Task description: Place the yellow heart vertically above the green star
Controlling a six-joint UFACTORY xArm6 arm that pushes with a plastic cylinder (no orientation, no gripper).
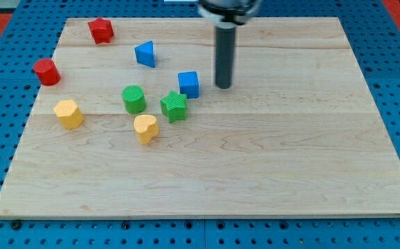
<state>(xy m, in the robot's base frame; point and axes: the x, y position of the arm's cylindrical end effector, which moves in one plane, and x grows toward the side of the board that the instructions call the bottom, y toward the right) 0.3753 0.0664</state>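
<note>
The yellow heart lies on the wooden board, just below and to the left of the green star. My tip rests on the board to the right of the blue cube, up and to the right of the green star. It touches no block.
A green cylinder sits left of the green star. A yellow block is near the left edge. A red cylinder and a red block are at the upper left. A blue triangle lies above the cube.
</note>
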